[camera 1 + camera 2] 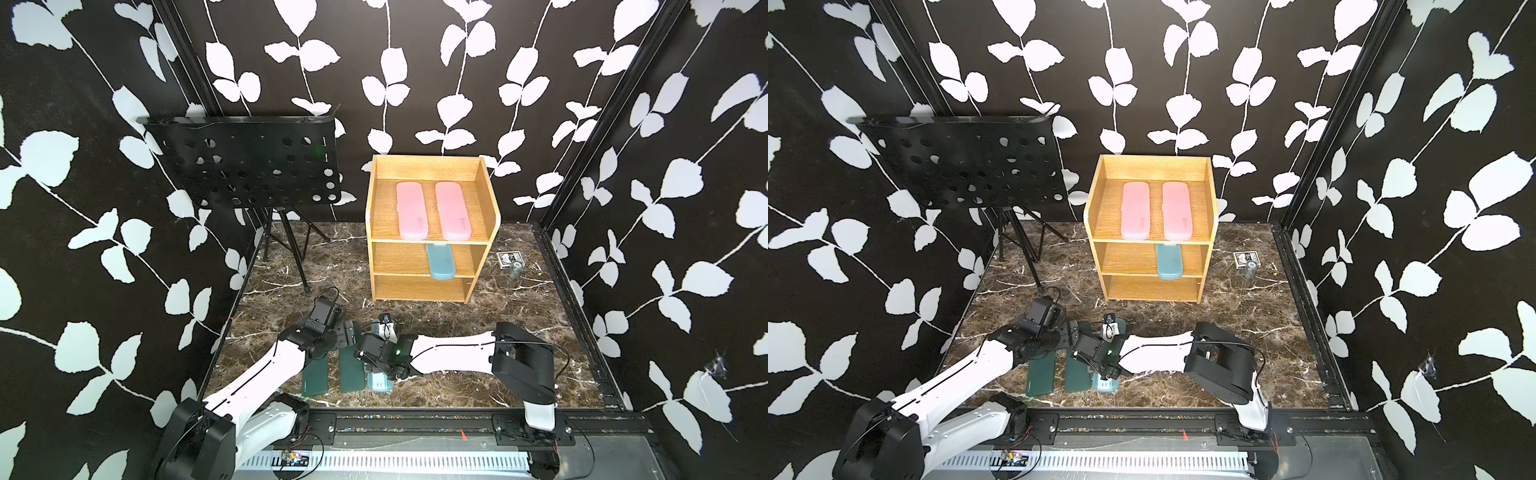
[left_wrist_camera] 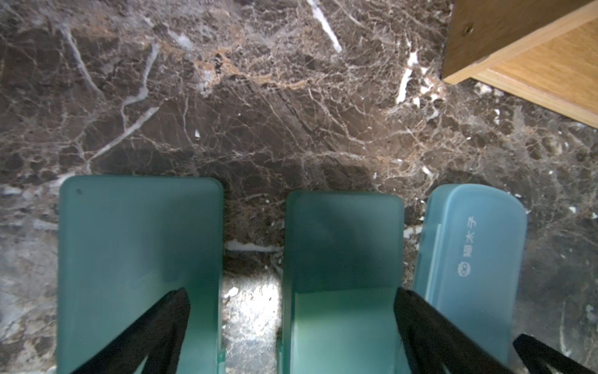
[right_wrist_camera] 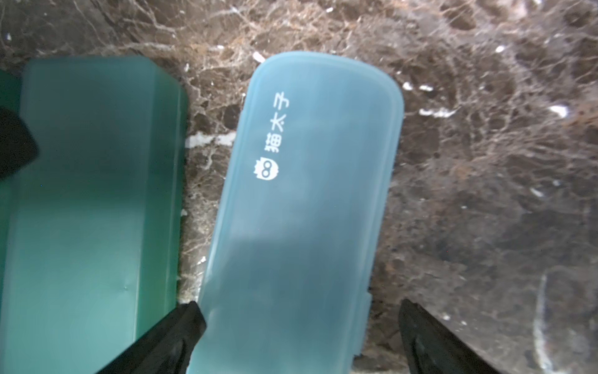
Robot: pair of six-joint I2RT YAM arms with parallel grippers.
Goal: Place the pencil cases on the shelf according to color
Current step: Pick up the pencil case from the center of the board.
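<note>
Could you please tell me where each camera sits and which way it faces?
Top views: high behind the arms, facing forward and down at the shelf; both show.
Left wrist: on left arm, facing down at two green cases; left gripper shows.
Right wrist: on right arm, facing down at the loose blue case; right gripper shows.
Wrist views share that case.

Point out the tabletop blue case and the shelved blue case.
tabletop blue case (image 3: 301, 210): right wrist view, middle of lid.
shelved blue case (image 1: 441, 262): in a top view, middle of visible lid.
</note>
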